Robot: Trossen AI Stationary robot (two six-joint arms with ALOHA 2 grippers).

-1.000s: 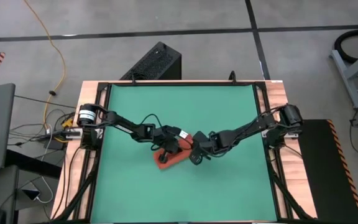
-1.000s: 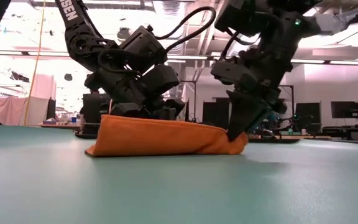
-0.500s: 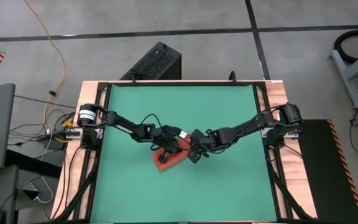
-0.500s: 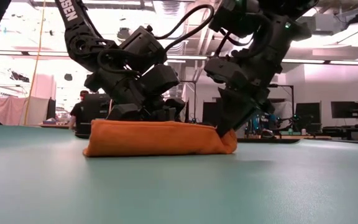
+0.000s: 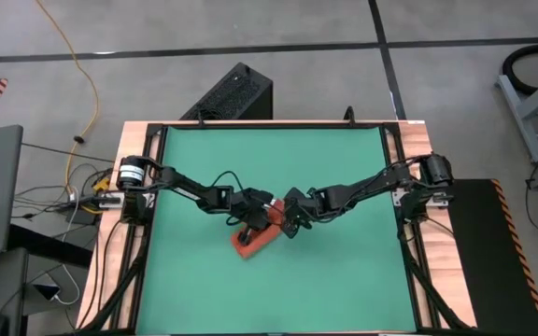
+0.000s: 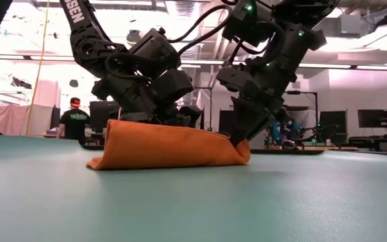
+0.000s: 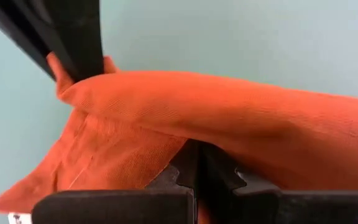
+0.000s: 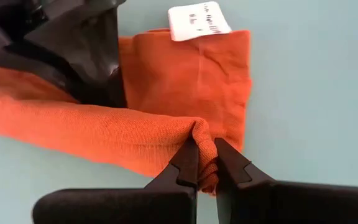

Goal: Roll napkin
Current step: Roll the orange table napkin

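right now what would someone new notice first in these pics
The orange-red napkin jumps out first, a half-rolled bundle near the middle of the green table. Next, both dark arms meet over it: the left claw and the right claw are each pinched shut on the roll's raised fold. A small white tag shows on the flat, unrolled end.

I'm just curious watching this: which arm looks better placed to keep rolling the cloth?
Probably both together: the left gripper and the right gripper each pinch the napkin roll at nearby spots.
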